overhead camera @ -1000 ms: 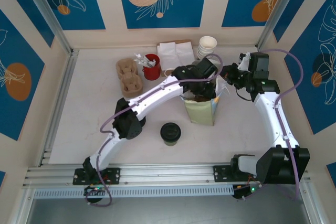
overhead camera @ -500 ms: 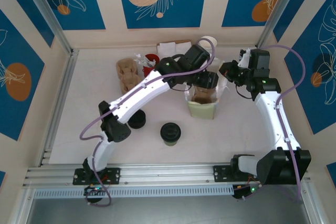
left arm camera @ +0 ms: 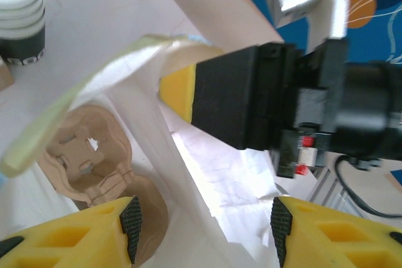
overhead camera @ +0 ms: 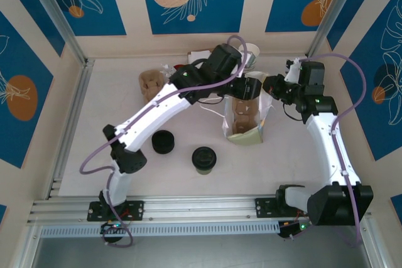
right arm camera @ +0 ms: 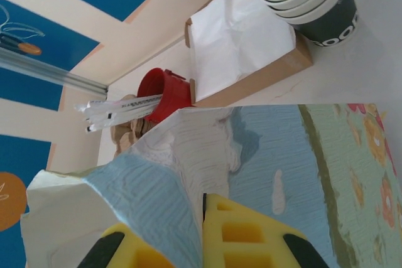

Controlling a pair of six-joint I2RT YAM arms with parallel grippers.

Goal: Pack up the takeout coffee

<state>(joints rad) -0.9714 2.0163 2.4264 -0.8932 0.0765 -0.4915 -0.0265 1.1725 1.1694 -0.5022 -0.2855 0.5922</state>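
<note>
Carrier tray (overhead camera: 244, 112) sat down inside the paper bag (overhead camera: 248, 135), so that much looked done. But the takeout coffee (overhead camera: 203, 158) was out on the table (overhead camera: 94, 123), near the black lids (overhead camera: 163, 142) and apart from the bag, not yet packed. It stood upright, lid up, long axis vertical. The left gripper (left arm camera: 204, 221) hovered over the bag's mouth, jaws apart and empty, while the right gripper (overhead camera: 275, 89) was clamped on the bag's rim.
</note>
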